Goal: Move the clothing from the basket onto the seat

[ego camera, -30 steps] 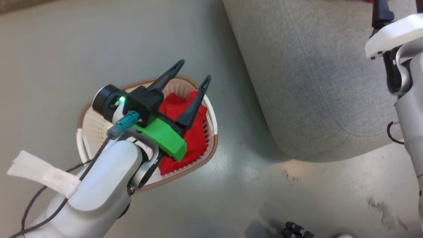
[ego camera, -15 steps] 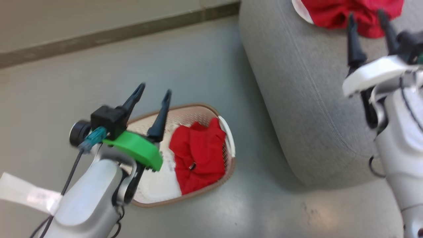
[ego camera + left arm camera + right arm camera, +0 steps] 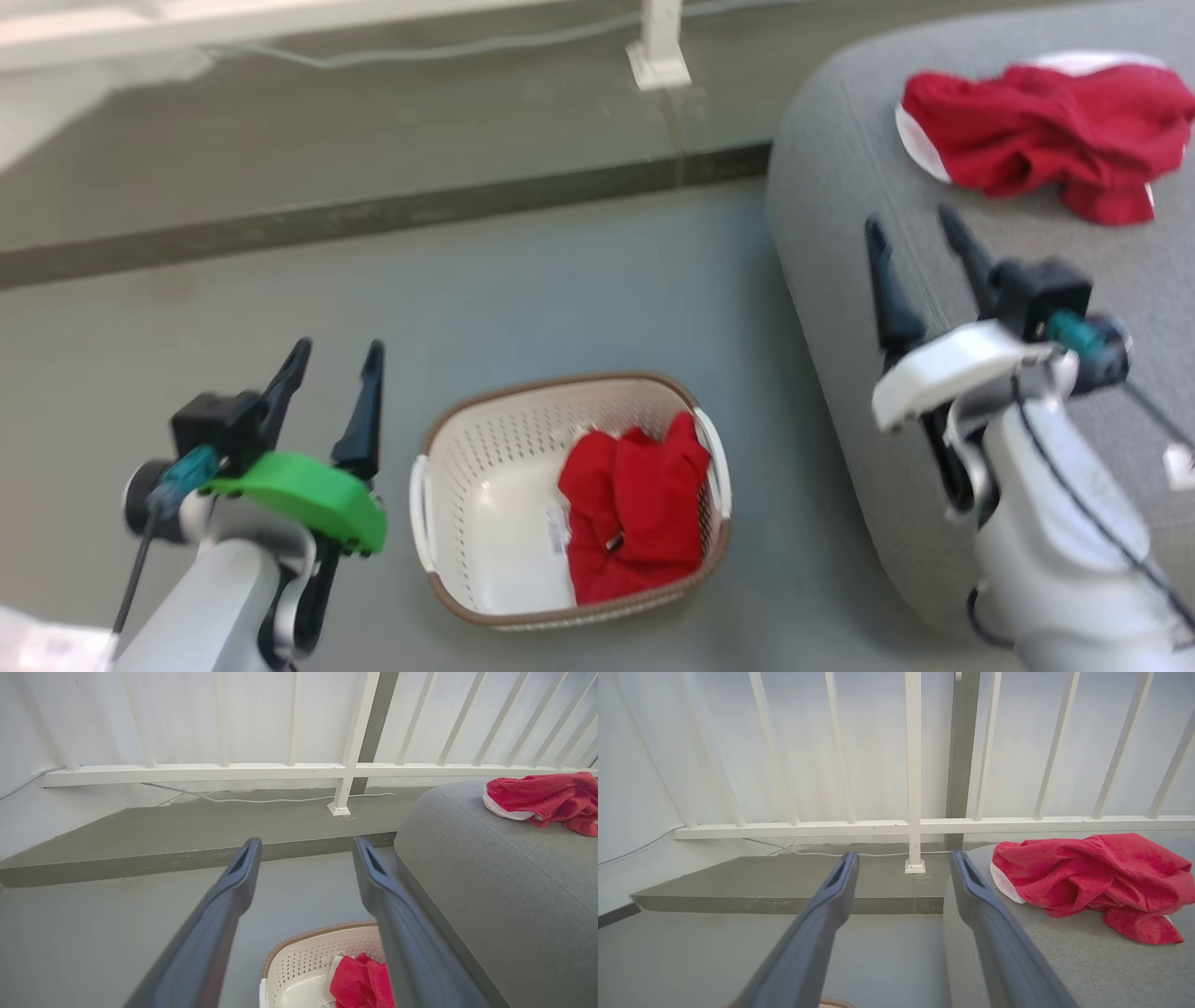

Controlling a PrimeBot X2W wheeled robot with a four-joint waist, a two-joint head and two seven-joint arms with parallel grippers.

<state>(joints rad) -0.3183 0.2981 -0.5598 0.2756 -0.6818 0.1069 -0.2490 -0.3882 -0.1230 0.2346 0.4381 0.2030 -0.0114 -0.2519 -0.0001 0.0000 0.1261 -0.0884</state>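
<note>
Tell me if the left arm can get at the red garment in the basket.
Probably yes. The left gripper is open and empty beside the basket, whose top is open. The garment lies uncovered on its right side, with nothing between.

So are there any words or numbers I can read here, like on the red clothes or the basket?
None can be read.
Sticker on the bottom of the basket: dark print, too small and blurred to read.
Clothing in the basket: no letters or number showing.
Seat: nothing written.
Clothing on the seat: no letters or number showing.
</note>
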